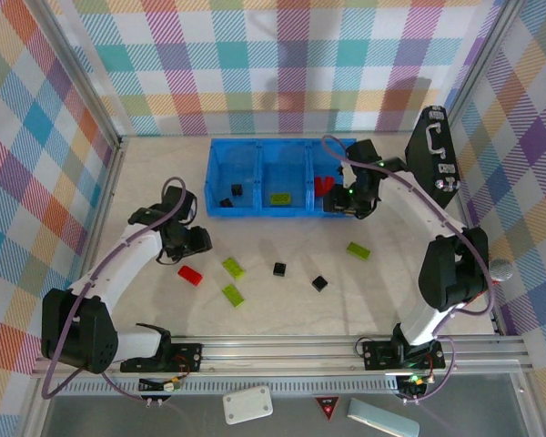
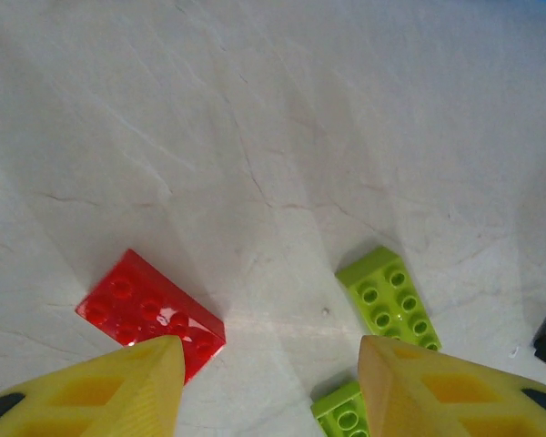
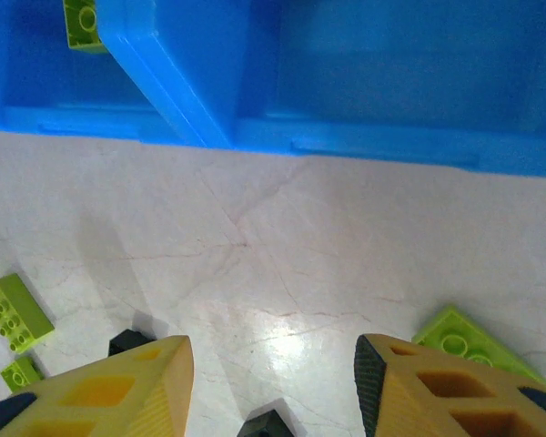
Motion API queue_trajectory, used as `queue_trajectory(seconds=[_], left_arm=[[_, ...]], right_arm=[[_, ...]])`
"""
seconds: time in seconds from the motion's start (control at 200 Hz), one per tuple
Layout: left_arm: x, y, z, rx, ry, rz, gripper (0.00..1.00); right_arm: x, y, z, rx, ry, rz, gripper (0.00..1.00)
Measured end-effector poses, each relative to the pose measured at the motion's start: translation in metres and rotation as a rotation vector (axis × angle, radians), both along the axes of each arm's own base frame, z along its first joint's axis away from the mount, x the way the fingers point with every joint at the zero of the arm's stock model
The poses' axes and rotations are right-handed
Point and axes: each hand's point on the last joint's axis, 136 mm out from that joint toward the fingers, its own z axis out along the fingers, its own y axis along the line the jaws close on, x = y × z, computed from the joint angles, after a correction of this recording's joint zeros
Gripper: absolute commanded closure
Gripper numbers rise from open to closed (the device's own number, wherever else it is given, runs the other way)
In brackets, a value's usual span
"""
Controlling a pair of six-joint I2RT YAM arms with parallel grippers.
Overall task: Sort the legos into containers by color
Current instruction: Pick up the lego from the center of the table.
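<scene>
Red rectangular plastic brick (image 2: 150,314) lies just ahead of one fingertip (image 2: 155,369) of the released, empty left gripper (image 2: 268,364), long axis slanted to the gap

Background stuff around the metal rail (image 1: 291,348)
On the near side of the rail sit a small white box (image 1: 247,403), a red triangle tag (image 1: 328,408) and a pale slab (image 1: 382,419). Beyond the rail there's the whitish marble-look table (image 1: 382,300), a black case (image 1: 434,150) with a silver handle far off to the right, and pastel plaid walls (image 1: 255,64) all round.
</scene>
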Motion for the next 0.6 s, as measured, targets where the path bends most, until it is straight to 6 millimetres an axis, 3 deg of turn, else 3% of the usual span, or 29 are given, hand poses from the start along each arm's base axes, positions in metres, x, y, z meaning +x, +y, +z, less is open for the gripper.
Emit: queue_trajectory(seconds=[0.315,0.6], left_arm=[[-0.007,-0.041,-0.01,0.007,-0.002,-0.024,0.4],[-0.004,-0.06,-0.034,0.013,0.031,0.005,0.34]], right_arm=[[-0.016,-0.004,-0.009,-0.002,0.025,-0.002,0.48],[-0.021,-0.005,-0.002,0.004,0.006,0.0,0.48]])
